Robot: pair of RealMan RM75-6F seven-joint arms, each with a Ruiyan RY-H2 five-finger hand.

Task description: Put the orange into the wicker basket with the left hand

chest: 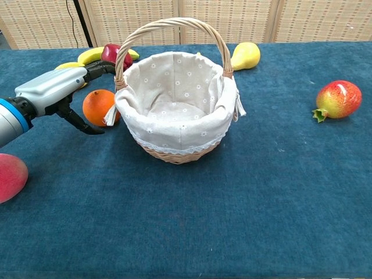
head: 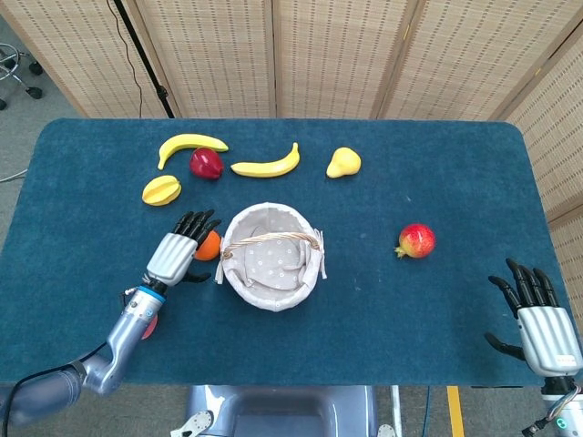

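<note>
The orange [chest: 99,106] lies on the blue cloth just left of the wicker basket [chest: 177,93], whose white lining is bare inside. In the head view the orange [head: 210,244] peeks out from under my left hand [head: 178,249]. That left hand [chest: 55,90] hovers over and to the left of the orange with fingers spread, thumb reaching below, and holds nothing. My right hand [head: 539,319] stays open near the table's front right corner, far from the fruit.
Behind the basket [head: 272,255] lie two bananas [head: 189,144] [head: 267,165], a dark red apple [head: 206,163], a yellow starfruit [head: 161,189] and a pear [head: 343,163]. A pomegranate [head: 415,240] sits to the right. A pink peach [chest: 10,176] lies at the front left by my forearm.
</note>
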